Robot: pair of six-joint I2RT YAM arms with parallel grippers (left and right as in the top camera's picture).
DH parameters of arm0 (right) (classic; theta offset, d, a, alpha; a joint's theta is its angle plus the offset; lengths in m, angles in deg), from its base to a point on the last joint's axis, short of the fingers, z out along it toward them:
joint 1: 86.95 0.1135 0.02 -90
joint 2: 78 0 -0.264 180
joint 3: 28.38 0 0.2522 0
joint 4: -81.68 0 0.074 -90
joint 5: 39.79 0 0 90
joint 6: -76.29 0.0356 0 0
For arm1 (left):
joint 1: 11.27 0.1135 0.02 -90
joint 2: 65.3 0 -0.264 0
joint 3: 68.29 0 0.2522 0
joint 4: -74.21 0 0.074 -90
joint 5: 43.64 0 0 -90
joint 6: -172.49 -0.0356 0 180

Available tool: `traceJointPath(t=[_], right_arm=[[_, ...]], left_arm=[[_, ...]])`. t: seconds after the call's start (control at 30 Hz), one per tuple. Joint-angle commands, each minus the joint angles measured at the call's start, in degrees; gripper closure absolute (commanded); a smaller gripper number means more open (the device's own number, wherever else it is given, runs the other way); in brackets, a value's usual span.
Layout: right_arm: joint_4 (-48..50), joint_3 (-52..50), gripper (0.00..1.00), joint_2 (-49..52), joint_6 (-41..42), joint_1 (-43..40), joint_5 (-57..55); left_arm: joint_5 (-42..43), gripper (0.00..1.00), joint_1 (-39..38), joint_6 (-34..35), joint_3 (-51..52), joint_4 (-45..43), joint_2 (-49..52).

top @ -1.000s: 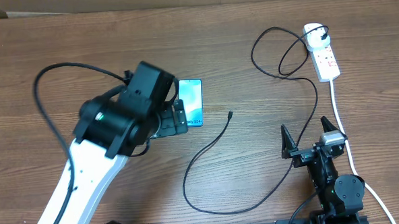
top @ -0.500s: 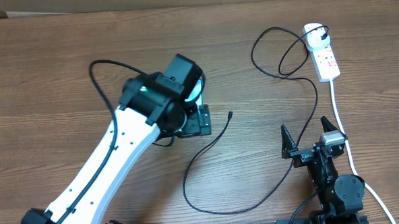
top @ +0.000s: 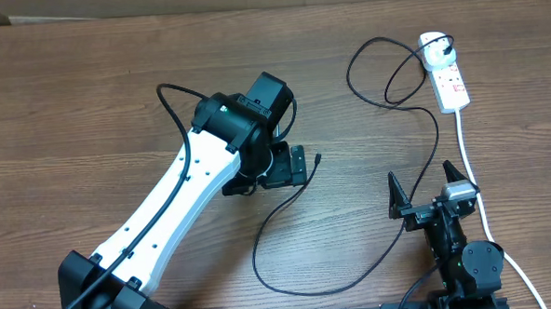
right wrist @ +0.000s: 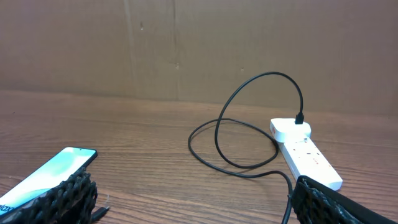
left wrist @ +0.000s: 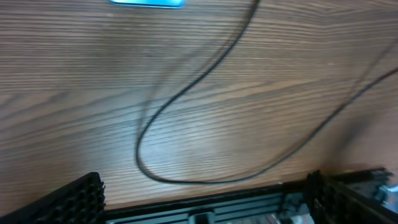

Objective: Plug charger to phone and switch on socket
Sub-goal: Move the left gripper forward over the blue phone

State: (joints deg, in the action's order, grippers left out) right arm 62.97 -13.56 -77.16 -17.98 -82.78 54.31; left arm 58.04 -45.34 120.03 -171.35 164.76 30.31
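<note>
Grippers empty: left gripper [top: 295, 165] and right gripper [top: 424, 187] both spread wide.
Phone [left wrist: 148, 2] lies under the left arm [top: 166, 215], charger [top: 255, 253] tip near it, socket [top: 446, 72] well apart.

Phone [left wrist: 148, 2] cropped at the left wrist view's top edge, beneath the left arm [top: 211, 167] overhead.

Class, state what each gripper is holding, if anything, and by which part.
Nothing is held. The left gripper is open above the charger cable; the right gripper is open and empty too.
</note>
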Motion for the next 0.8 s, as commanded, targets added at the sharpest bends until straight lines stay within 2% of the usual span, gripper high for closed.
traceJointPath(t=[0.0, 0.13, 0.33, 0.53, 0.77], right_arm=[[0.3, -0.6, 0.0, -0.5, -0.1, 0.4, -0.2], [0.3, -0.6, 0.0, -0.5, -0.1, 0.4, -0.2], [0.3, -0.6, 0.0, -0.5, -0.1, 0.4, -0.2], [0.3, -0.6, 0.0, -0.5, -0.1, 0.4, -0.2], [0.3, -0.6, 0.0, -0.5, -0.1, 0.4, -0.2]], left_arm=[[3.6, 0.0, -0.9, -0.2, -1.2, -1.6, 0.3], [3.4, 0.0, -2.3, -2.9, -1.2, -2.5, 0.3], [-0.4, 0.0, -7.8, -2.4, -1.2, -3.3, -1.0], [-14.6, 0.0, -14.9, 6.0, -1.2, -5.6, -5.6], [-18.8, 0.0, -12.6, 8.2, -1.2, -6.5, -4.2]])
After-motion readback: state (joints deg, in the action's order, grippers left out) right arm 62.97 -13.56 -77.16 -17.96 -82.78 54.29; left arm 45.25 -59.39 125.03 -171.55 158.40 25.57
